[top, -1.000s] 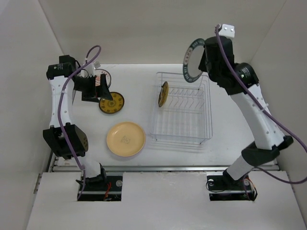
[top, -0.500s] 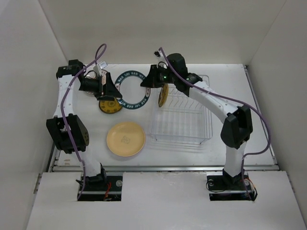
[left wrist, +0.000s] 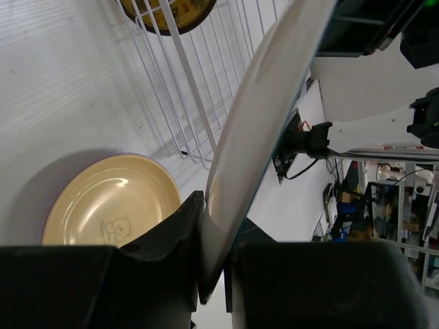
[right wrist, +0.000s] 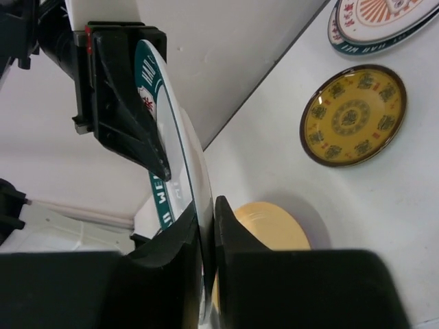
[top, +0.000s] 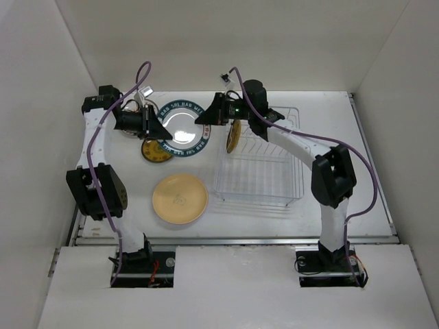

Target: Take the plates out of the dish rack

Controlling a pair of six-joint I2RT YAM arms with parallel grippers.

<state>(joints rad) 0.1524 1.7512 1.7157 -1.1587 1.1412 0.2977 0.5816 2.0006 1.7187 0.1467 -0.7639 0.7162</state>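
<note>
A white plate with a dark green lettered rim [top: 182, 127] hangs in the air between both grippers, left of the dish rack [top: 259, 199]. My left gripper [top: 159, 130] is shut on its left rim, and the left wrist view shows the plate's edge [left wrist: 264, 130] pinched in the left gripper [left wrist: 212, 274]. My right gripper [top: 204, 118] has the opposite rim between its jaws. In the right wrist view the fingers [right wrist: 230, 226] stand close on both sides of the plate [right wrist: 175, 157]; whether they still press it is unclear. A small brown-and-yellow plate [top: 234, 135] stands upright in the rack.
A pale yellow plate [top: 180, 199] lies on the table, left of the rack's front. Another yellow patterned plate with a brown rim [right wrist: 353, 113] lies partly under the held plate. A white plate with an orange sunburst [right wrist: 384, 20] lies further back left.
The right arm swung the rimmed plate from the far right over to the left arm. The left gripper closed on its rim. The plate tilted flatter.
</note>
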